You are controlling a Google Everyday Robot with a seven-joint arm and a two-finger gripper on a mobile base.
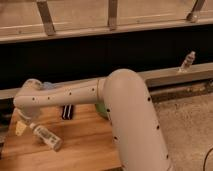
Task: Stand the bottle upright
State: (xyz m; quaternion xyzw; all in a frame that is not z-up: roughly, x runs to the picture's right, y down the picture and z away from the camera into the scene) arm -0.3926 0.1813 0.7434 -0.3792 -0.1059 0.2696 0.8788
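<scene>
The open hand (22, 126) sits just beside the bottle (46, 137) lying on the table (90, 145). It should grip the middle snugly, then tip it up slowly.

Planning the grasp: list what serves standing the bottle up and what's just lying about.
Job: white bottle, lying on wooden table; tool, open, at its left end.
Lying about: black block; clear bottle on ledge; green object.

High view over arm (131, 117) (close), facing down, gripper (21, 127) lower left

gripper (21, 128) by bottle (46, 137) cap: partly hidden | green thing (101, 108): behind arm (65, 95)
</scene>
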